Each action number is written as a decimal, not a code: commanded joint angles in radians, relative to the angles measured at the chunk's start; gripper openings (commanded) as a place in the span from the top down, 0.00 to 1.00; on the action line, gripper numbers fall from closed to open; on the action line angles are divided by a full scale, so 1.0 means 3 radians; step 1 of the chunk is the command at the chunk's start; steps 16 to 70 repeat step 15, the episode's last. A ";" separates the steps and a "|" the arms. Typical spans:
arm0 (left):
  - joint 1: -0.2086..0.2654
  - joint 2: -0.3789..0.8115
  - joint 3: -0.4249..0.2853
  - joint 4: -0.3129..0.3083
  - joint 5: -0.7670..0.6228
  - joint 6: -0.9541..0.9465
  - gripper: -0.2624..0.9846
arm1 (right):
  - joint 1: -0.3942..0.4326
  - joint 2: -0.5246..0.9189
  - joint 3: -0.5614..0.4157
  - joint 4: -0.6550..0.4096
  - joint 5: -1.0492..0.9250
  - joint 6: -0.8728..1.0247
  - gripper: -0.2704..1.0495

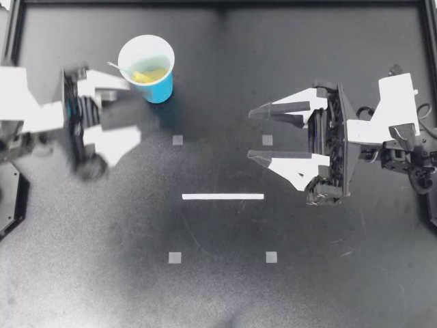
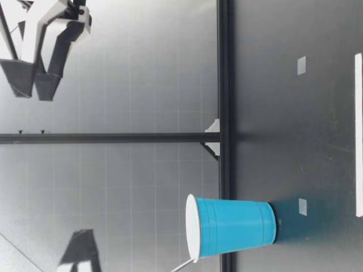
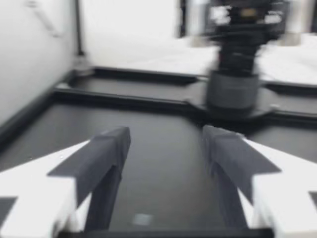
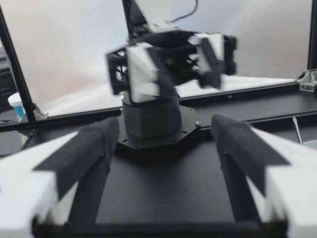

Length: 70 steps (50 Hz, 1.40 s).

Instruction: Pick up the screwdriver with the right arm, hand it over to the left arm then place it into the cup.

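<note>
The one yellow-handled screwdriver (image 1: 147, 74) lies inside the one blue plastic cup (image 1: 149, 67). Its handle rests at the bottom, and its thin metal shaft leans over the white rim on the cup's left side. From table height the tip of that shaft (image 2: 181, 265) shows just past the rim of the upright cup (image 2: 235, 226).

The cup stands at the far left of the black tabletop (image 1: 102, 273), close to the black rail (image 1: 218, 3) along the far edge.

Just left of the cup and slightly nearer is my left end effector (image 1: 133, 109), one of two. Its fingers are spread apart with nothing between them. Its far finger is well above the cup's rim, and they do not touch. Its own camera shows the same gap (image 3: 163, 139) with only bare tabletop under it.

My right end effector (image 1: 249, 134) is well apart, on the right side, pointing left. Its fingers are also wide apart and empty, as its own camera shows (image 4: 166, 126). From table height it hangs clear above the surface (image 2: 33, 90).

Four small grey square markers (image 1: 177, 140) sit at the middle of the tabletop as the corners of a rectangle. One white strip (image 1: 222, 197) lies between the far pair and the near pair.
</note>
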 commanded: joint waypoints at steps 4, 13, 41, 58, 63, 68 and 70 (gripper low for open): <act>-0.0123 -0.0072 -0.0123 0.0005 0.0046 0.0000 0.31 | -0.0015 -0.0051 -0.0031 0.0000 -0.0010 -0.0010 0.23; -0.0143 -0.0066 -0.0159 0.0005 0.0041 0.0005 0.31 | -0.0015 -0.0061 -0.0015 -0.0005 -0.0010 -0.0005 0.23; -0.0143 -0.0066 -0.0159 0.0005 0.0041 0.0005 0.31 | -0.0015 -0.0066 -0.0005 -0.0005 -0.0010 -0.0005 0.23; -0.0143 -0.0066 -0.0159 0.0005 0.0041 0.0005 0.31 | -0.0015 -0.0066 -0.0005 -0.0005 -0.0010 -0.0005 0.23; -0.0143 -0.0066 -0.0159 0.0005 0.0041 0.0005 0.31 | -0.0015 -0.0066 -0.0005 -0.0005 -0.0010 -0.0005 0.23; -0.0143 -0.0066 -0.0159 0.0005 0.0041 0.0005 0.31 | -0.0015 -0.0066 -0.0005 -0.0005 -0.0010 -0.0005 0.23; -0.0143 -0.0066 -0.0159 0.0005 0.0041 0.0005 0.31 | -0.0015 -0.0066 -0.0005 -0.0005 -0.0010 -0.0005 0.23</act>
